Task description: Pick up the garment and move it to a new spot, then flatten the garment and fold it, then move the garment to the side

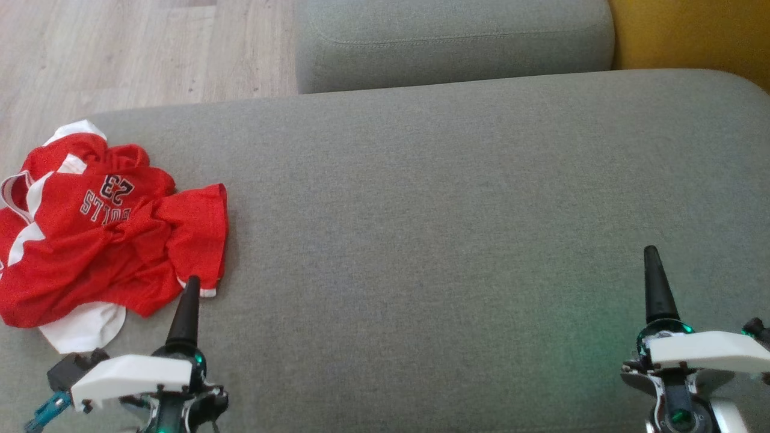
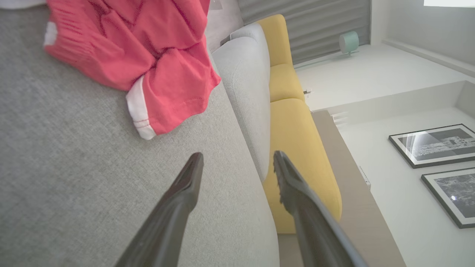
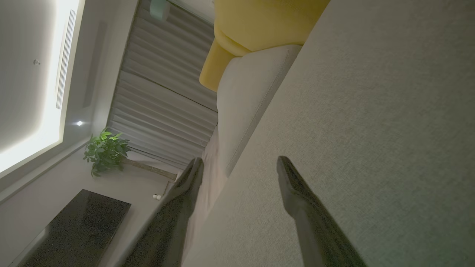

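The garment [image 1: 114,234] is a red jersey with white trim and dark lettering, lying crumpled at the left end of a wide grey cushion [image 1: 433,216]. Part of it hangs over the cushion's left edge. My left gripper [image 1: 191,282] hovers just right of the garment's near hem, open and holding nothing. In the left wrist view its fingers [image 2: 238,155] are spread apart, with the garment's [image 2: 148,48] white-banded hem a short way ahead. My right gripper [image 1: 651,251] stands open over bare cushion at the lower right, far from the garment, and its wrist view shows spread fingers [image 3: 240,160].
A second grey cushion [image 1: 451,42] sits behind the wide one, with a yellow seat [image 1: 692,36] at the back right. Wooden floor [image 1: 120,54] lies beyond the cushion's far left edge. A potted plant [image 3: 105,150] and a dark TV screen on the wall are in the room.
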You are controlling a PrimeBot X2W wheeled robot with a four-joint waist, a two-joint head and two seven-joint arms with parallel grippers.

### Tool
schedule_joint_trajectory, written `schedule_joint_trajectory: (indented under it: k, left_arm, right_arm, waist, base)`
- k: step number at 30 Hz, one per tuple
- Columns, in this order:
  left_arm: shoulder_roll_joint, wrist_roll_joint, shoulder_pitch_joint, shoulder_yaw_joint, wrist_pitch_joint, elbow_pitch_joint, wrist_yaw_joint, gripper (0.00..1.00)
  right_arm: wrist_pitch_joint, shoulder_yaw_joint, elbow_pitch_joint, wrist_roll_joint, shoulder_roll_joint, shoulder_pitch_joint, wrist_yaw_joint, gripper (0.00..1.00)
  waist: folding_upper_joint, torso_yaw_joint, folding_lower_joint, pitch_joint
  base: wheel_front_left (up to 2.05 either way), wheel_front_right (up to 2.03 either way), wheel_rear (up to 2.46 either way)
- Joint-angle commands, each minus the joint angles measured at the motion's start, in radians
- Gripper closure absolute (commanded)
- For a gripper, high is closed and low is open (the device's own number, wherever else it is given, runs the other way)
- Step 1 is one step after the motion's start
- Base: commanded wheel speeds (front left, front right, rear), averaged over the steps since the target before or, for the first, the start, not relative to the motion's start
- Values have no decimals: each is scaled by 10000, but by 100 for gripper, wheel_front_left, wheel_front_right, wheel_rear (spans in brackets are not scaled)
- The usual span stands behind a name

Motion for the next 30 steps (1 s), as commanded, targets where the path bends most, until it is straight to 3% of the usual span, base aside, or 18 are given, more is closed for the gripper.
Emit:
schedule_joint_trajectory:
  k: [1,30]
  left_arm:
    - [157,303,-217,66,-139,-397,14,0]
    - [875,4675,-30,-882,-970,-365,313,0]
  right_arm:
    - [-120,118,-456,-395,-190,-201,-2,0]
    - [-946,952,-851,-4681,-359,-150,-4,0]
  waist:
    - [0,3,0,-6]
    - [0,28,0,4]
  base:
    - [0,0,0]
    - [0,0,0]
